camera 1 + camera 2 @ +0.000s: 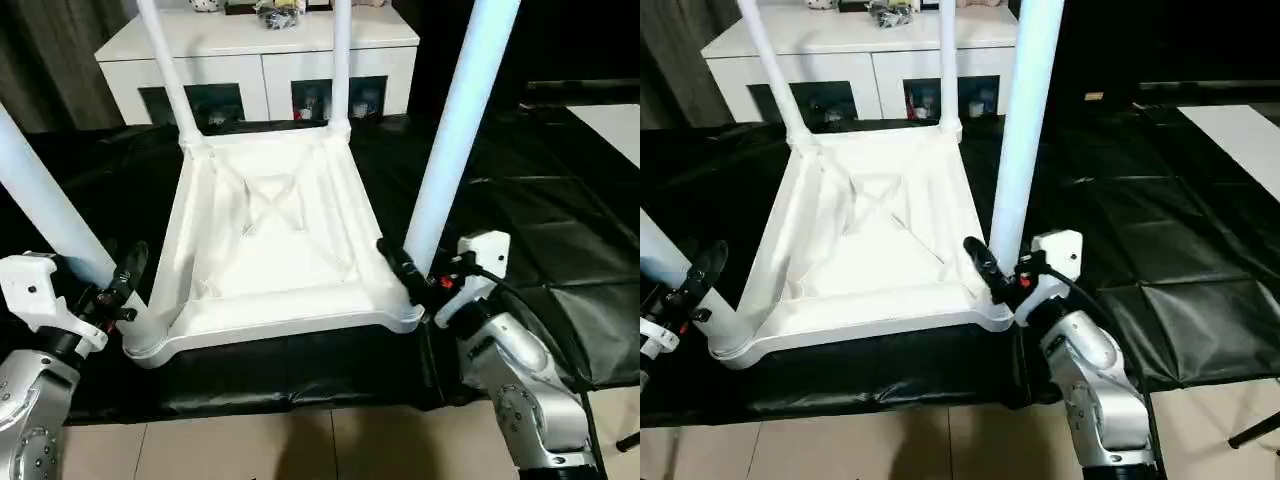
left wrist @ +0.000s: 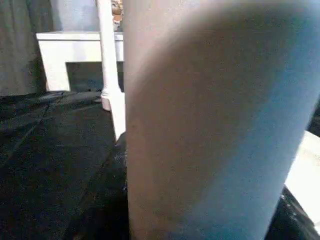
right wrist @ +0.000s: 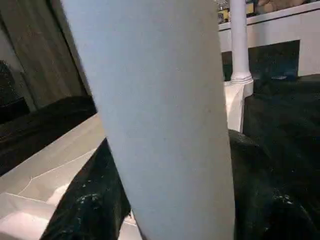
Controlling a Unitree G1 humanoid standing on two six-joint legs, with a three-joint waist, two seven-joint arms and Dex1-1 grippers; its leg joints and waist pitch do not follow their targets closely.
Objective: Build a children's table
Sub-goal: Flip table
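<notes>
**Upturned table, four legs up, a pincer at each near leg**

One children's table, all white, lies upside down with its ribbed underside facing up; four tapered legs stand from its corners, two far ones and two near ones; the near left leg leans out toward the left, the near right leg tilts slightly right, the far pair rise almost straight; the top's long axis runs from the robot toward the cabinet; two pincers are at work, one per near leg; the left pincer has its black fingers clasped about the base of the near left leg; the right pincer grips the base of the near right leg; the table rests on black sheeting spread over a work table above a pale tiled floor; one white cabinet with glass doors stands behind, dark curtains beside it
</notes>
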